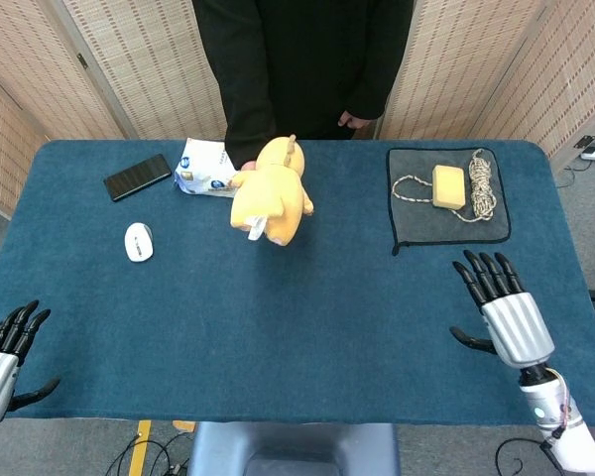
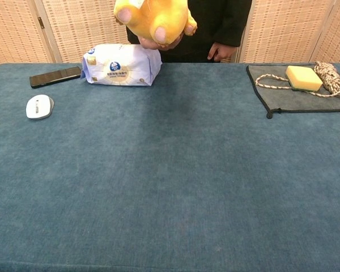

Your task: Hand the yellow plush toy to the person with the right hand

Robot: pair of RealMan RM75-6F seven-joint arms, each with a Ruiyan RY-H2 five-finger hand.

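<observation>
Basically handed over: yellow plush toy [image 1: 269, 193] sits in the person's hand [image 2: 164, 44] at upper centre. Right hand [image 1: 501, 307] lower right, empty, fingers spread; left hand [image 1: 2, 347] lower left, likewise. Risk: person's one-handed hold slips, toy drops onto wipes pack [image 1: 206, 169].

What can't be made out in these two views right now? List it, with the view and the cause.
- The person: head cut off by the top edge in both views.
- Their hand holding the yellow plush toy: mostly hidden behind the toy in both views.
- Print on the wipes pack: too small to read; in the head view the toy covers part of the pack.
- Left hand and right hand: outside the chest view.
</observation>
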